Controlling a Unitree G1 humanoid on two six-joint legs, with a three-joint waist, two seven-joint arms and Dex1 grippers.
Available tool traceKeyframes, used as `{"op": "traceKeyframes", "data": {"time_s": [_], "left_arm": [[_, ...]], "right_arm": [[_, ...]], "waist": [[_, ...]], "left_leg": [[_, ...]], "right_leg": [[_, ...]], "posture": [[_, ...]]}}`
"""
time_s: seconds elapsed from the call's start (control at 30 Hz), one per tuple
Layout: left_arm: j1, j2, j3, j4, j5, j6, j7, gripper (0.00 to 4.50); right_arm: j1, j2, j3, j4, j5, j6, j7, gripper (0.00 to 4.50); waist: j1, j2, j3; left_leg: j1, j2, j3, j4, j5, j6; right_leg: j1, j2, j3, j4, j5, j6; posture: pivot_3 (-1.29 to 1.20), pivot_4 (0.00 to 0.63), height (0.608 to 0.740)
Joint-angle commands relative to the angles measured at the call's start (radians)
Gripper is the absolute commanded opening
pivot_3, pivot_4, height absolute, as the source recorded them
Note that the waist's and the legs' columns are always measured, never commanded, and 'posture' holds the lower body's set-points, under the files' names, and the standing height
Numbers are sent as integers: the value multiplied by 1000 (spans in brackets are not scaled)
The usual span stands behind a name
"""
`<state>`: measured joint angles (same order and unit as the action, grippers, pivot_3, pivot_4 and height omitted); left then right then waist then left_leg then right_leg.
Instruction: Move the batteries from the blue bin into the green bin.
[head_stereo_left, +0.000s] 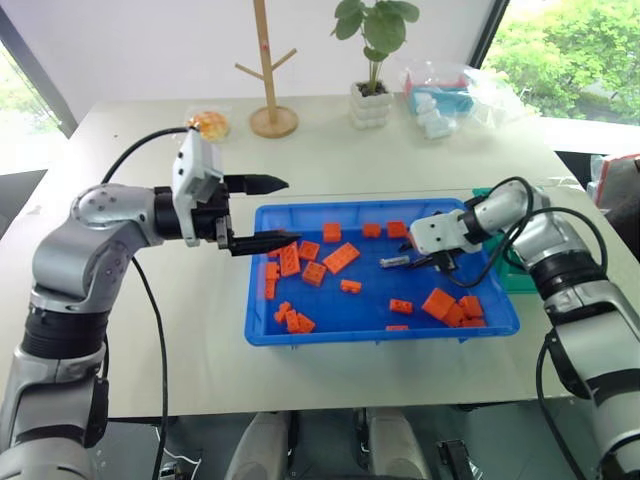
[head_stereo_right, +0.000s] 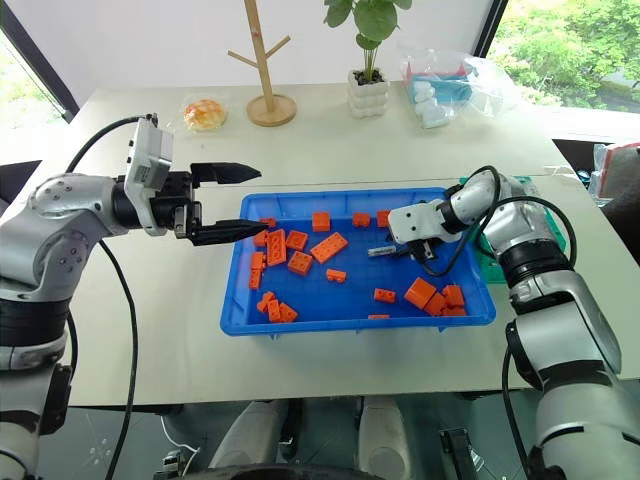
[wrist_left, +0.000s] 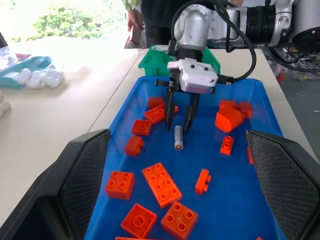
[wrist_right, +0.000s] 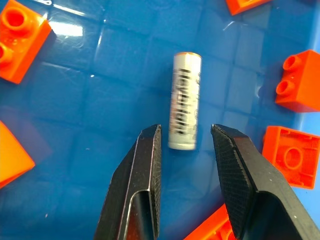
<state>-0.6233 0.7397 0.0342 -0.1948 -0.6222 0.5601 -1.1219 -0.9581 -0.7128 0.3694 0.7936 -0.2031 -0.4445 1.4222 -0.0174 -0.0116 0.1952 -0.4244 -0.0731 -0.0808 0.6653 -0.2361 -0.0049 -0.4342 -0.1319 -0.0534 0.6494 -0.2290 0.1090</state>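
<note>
A single silver-grey battery (wrist_right: 184, 102) lies flat on the floor of the blue bin (head_stereo_left: 380, 335), among orange bricks. My right gripper (wrist_right: 185, 131) points down into the bin, open, with its fingertips on either side of the battery's near end and a small gap on each side. From the left wrist view the same battery (wrist_left: 178, 138) lies just below the right gripper (wrist_left: 178, 127). The green bin (wrist_left: 155, 60) stands against the blue bin's far right side, behind my right arm. Above the blue bin's left rim my left gripper (head_stereo_left: 288, 211) hangs level, open and holding nothing.
Several orange toy bricks (head_stereo_left: 340, 257) are scattered across the blue bin, with a cluster (head_stereo_left: 455, 305) at its right front. At the table's back stand a wooden peg stand (head_stereo_left: 270, 100), a potted plant (head_stereo_left: 372, 95), a plastic bag (head_stereo_left: 445, 95) and a wrapped bun (head_stereo_left: 210, 124).
</note>
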Motion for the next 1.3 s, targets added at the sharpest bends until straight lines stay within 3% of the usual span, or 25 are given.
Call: {"op": "traceKeyframes", "data": {"time_s": [0.03, 0.43, 0.77, 0.87, 0.9, 1.1, 1.3], "left_arm": [[-2, 13, 39, -31, -13, -5, 10, 4500], [-22, 5, 31, -11, -4, -16, 17, 4500], [-39, -4, 24, 5, 4, -27, 17, 4500], [-39, -5, 24, 6, 5, -29, 18, 4500], [-38, -5, 24, 5, 5, -29, 18, 4500], [-29, -10, 22, -1, 1, -27, 20, 4500], [-9, -17, 19, -8, -7, -21, 13, 4500]], "right_arm": [[-41, 11, -11, 11, 4, -20, -1, 1599], [-6, 36, -17, -63, 45, 169, 72, 1599], [-12, 79, -17, -46, 19, 271, -18, 1599], [-5, 77, -23, -72, 37, 297, -3, 242], [-2, 75, -24, -81, 40, 302, -2, 33], [8, 31, -90, -196, 68, 408, -51, 41], [23, -96, -312, -388, 85, 769, -295, 41]], "waist": [[0, 0, 0], [2, 0, 0], [-2, 0, 0], [-1, 0, 0], [-1, 0, 0], [0, 0, 0], [11, 0, 0]], "left_leg": [[0, 0, 0, 0, 0, 0], [0, 0, 0, 0, 0, 0], [1, 0, 0, 0, 0, -1], [1, 0, 0, 0, 0, -1], [1, 0, 0, 0, 0, -1], [1, 0, 0, 0, 0, -1], [-1, 0, -1, 0, 0, -1]], "right_leg": [[0, 0, 0, 0, 0, 0], [0, 0, 0, 0, 0, 0], [0, 0, 0, 1, 0, 0], [0, 0, 0, 0, 0, 0], [0, 0, 0, 0, 0, 0], [0, 0, 0, 1, 0, 0], [-1, 0, 0, 1, 0, 0]], "posture": [[0, 150, 693], [0, 150, 693], [0, 150, 693], [0, 150, 693], [0, 150, 693], [0, 150, 693], [0, 150, 693]]}}
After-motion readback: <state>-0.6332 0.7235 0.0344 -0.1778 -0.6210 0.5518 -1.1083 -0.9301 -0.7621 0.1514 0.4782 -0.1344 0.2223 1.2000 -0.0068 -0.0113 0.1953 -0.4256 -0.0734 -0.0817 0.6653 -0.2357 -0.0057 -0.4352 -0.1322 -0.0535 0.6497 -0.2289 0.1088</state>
